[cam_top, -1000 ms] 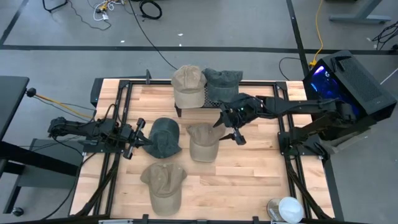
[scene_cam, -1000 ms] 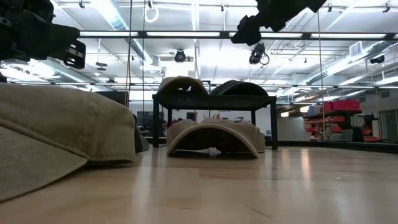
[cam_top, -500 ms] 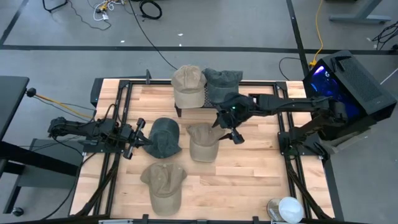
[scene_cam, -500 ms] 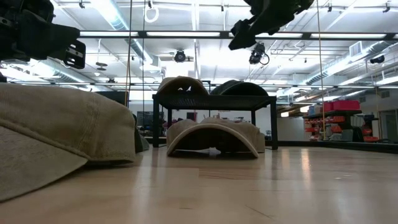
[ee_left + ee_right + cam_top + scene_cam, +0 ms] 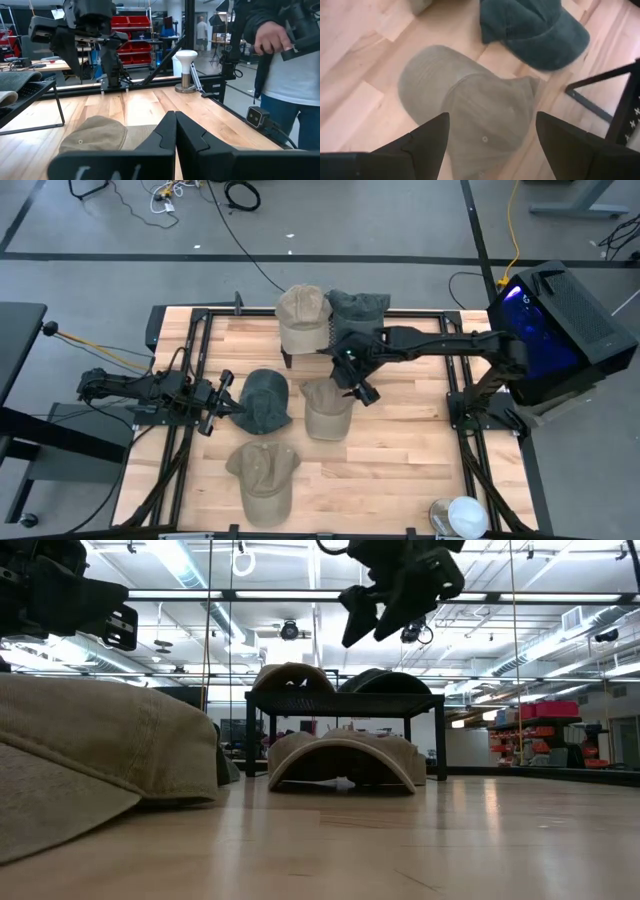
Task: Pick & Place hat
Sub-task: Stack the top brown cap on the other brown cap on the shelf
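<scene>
Your right gripper (image 5: 358, 383) hovers with fingers spread wide and empty above the tan cloth cap (image 5: 326, 408) lying mid-table on the pale wooden tabletop (image 5: 400, 460); your left gripper (image 5: 222, 408) waits closed, empty, beside the dark green cap (image 5: 264, 400).

table (image 5: 400, 470): light wood planks, black frame round it
white object (image 5: 465, 516): round, at the table's near right corner
cables (image 5: 200, 195): loose on the grey floor beyond the table
person (image 5: 280, 65): standing beside the table, white shirt
</scene>
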`<state>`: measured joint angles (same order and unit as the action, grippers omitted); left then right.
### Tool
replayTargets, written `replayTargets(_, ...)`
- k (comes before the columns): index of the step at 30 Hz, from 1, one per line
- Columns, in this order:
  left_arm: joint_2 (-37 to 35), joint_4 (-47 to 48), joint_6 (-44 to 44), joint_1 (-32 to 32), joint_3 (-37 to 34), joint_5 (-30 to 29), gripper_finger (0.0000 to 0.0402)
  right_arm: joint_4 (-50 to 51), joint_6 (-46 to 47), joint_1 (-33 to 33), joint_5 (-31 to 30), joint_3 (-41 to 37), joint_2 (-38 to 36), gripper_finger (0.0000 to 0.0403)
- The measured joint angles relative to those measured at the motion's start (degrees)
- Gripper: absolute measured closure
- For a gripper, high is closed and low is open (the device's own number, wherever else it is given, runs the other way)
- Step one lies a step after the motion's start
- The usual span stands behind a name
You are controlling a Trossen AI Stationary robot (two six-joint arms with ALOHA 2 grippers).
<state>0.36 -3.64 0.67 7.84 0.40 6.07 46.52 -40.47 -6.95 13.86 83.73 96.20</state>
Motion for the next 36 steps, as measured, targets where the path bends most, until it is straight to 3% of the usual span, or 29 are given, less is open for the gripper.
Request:
replayTargets(12, 0.0, 0.0, 0.0, 0.0, 0.0, 0.0, 0.0399, 0.4, -25.6, 0.5, -0.1, 0.2, 4.7, 0.0103)
replayTargets(21, 0.0, 0.0, 0.0, 0.0, 0.0, 0.0, 0.0399, -0.6, -35.1, 0.5, -0.9, 0.2, 8.5, 0.0103)
replayTargets(30, 0.0, 0.0, 0.0, 0.0, 0.0, 0.0, 0.0399, -2.9, -37.1, 0.5, -1.5, 0.2, 12.6, 0.0103)
replayTargets(36, 0.0, 0.0, 0.0, 0.0, 0.0, 0.0, 0.0399, -4.0, -41.2, 0.6, -5.3, 0.2, 14.8, 0.0103)
